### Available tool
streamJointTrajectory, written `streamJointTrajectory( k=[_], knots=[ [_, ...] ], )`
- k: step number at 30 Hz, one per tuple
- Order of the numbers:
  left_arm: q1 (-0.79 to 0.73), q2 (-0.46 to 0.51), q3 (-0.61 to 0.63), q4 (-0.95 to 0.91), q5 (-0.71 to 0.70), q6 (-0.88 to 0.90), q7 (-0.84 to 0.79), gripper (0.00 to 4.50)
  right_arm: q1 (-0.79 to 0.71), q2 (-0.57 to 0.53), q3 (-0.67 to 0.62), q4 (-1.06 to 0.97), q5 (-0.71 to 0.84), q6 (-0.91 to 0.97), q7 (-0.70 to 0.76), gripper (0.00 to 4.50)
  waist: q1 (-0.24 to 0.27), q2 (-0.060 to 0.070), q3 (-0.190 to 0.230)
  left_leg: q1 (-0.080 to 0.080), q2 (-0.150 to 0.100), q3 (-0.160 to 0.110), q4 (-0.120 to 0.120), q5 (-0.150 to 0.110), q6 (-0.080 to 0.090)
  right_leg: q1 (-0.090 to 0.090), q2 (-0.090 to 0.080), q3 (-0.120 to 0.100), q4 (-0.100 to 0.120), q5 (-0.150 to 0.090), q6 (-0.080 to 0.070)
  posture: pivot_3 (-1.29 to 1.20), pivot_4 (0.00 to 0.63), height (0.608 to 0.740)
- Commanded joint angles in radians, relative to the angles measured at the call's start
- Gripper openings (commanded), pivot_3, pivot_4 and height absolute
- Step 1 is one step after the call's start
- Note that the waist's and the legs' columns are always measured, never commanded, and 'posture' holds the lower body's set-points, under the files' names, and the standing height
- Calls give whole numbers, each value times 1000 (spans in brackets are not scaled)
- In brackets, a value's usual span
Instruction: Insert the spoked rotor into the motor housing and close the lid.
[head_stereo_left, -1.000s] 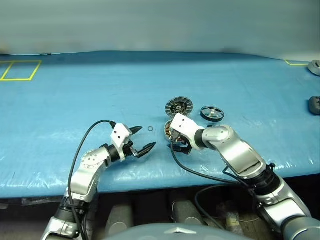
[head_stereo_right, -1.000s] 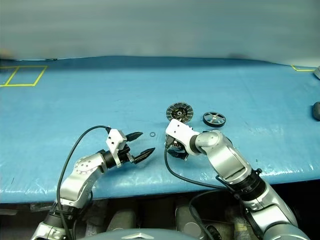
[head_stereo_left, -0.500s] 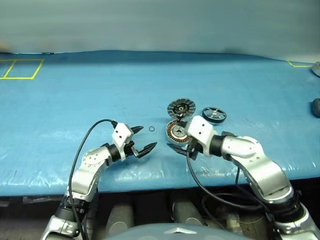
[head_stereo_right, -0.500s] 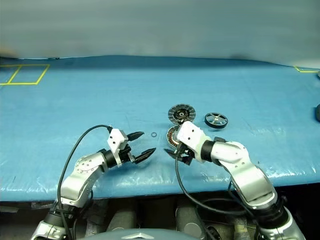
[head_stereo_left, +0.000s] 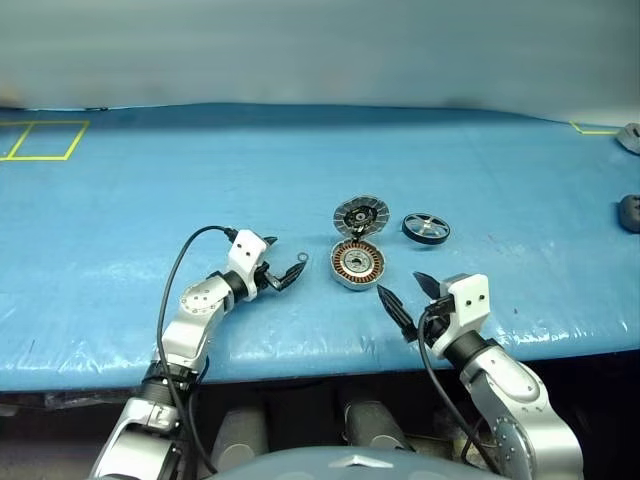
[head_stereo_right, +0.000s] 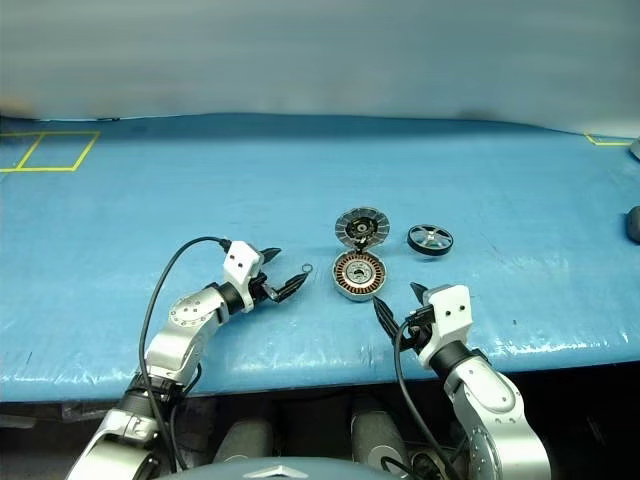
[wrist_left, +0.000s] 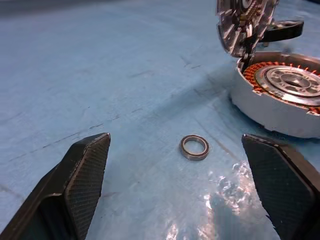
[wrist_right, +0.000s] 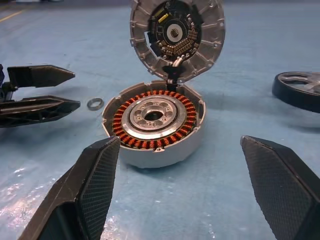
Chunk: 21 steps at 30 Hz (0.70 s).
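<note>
The short round silver-grey motor housing lies flat on the blue plastic-covered table, its open face upward, showing the ring of copper-brown windings around a pale metal core. Its axis runs straight up. The round grey lid stands tilted up at the housing's far edge, joined there by a dark link whose detail is hard to make out; its segmented silver rim and dark centre face the robot. The small dark spoked rotor lies flat just to the right of the lid, apart from the housing; the right wrist view cuts it off at the edge. A tiny thin metal washer ring lies to the left of the housing. The left gripper reaches toward the washer, fingers spread wide and empty. The right gripper hangs near the housing on the robot's side, fingers also wide apart, gripping nothing.
</note>
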Motion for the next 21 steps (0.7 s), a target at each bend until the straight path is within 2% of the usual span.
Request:
streamJointTrajectory(
  k=[1,7,11,21],
  knots=[
    [-46,6,-25,52,46,-39,-10,4500,17,-1,35,-39,-16,-54,-10,4066,0,0,0,0,0,0,0,0,0,0,0,0,0,0,0,0,150,740],
    [-140,-29,-35,194,80,-80,-10,4500,40,-59,128,-99,-38,-72,20,4066,4,0,0,-1,0,-1,-2,0,0,0,0,-1,0,0,0,0,150,740],
    [-188,-46,-47,266,93,-98,-41,4500,26,-78,147,-117,-47,-68,4,4066,9,0,0,-1,-1,-1,-1,0,0,0,0,0,-1,0,0,0,150,740],
    [-179,-23,-83,268,140,-81,-79,4500,38,-86,160,-96,-77,-61,-38,4066,13,0,0,0,0,-1,-1,0,0,0,0,0,0,0,1,0,150,740]
  ],
)
